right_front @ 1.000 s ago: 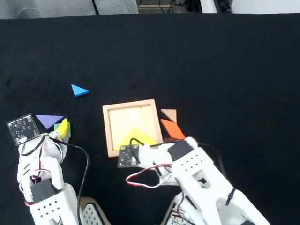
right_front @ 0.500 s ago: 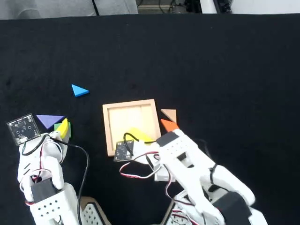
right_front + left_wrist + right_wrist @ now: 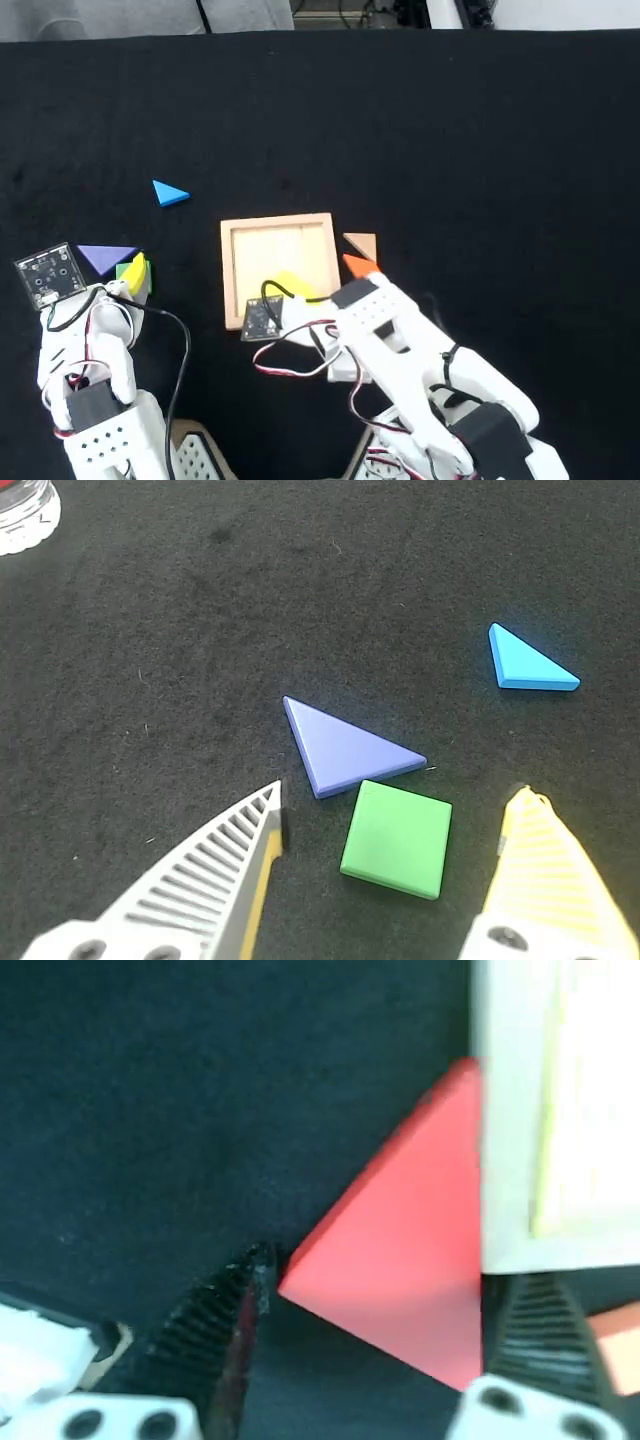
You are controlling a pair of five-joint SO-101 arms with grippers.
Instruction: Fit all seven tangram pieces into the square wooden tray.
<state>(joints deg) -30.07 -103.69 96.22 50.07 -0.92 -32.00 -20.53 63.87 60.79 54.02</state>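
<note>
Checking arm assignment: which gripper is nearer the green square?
Left. The left gripper hangs open right over the green square, with a finger on each side. The right gripper is off beside the wooden tray, open around a red triangle.

A black cloth covers the surface [image 3: 480,150]. Beyond its far edge lie a grey object [image 3: 140,15] and dark cables [image 3: 400,12]. A clear round container [image 3: 25,515] stands on the cloth.
</note>
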